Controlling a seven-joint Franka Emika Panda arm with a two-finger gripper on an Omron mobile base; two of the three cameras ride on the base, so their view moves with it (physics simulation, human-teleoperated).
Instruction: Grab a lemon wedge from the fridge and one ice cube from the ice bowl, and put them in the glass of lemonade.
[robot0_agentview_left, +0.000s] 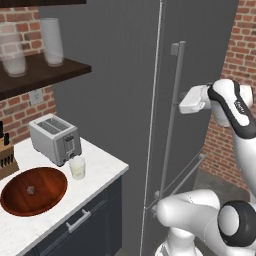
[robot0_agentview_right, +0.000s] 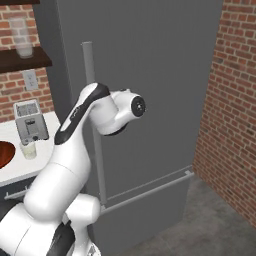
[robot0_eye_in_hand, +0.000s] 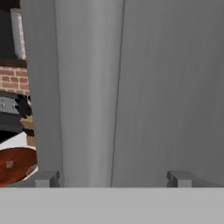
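ice bowl (robot0_agentview_left: 34, 191): was parked on the counter (robot0_agentview_left: 107, 167) at the far left, a single small ice cube (robot0_agentview_left: 31, 189) seen in the middle of it, so easy pickings for later. Well apart from the hand.

glass of lemonade (robot0_agentview_left: 77, 167): was set just beside the bowl, right in front of the toaster (robot0_agentview_left: 55, 138), probably so both drops could be made in one spot. Nothing seemed to have been added to it yet, though that's tough to tell.

fridge (robot0_agentview_left: 125, 75): was shut, door flush, so the lemon wedge was presumably closed away inside and couldn't be seen at all. Opening the door looked like the step in hand.

handle (robot0_agentview_left: 171, 115): the long vertical bar was lined up right in front of the hand, in the hand view standing between the two fingertips (robot0_eye_in_hand: 47, 178) but toward the left one.

hand (robot0_agentview_left: 191, 100): was held level at handle height, jaws spread wide with nothing gripped, the bar framed but not clamped. Likely posed that way so the bar could be closed on and pulled.
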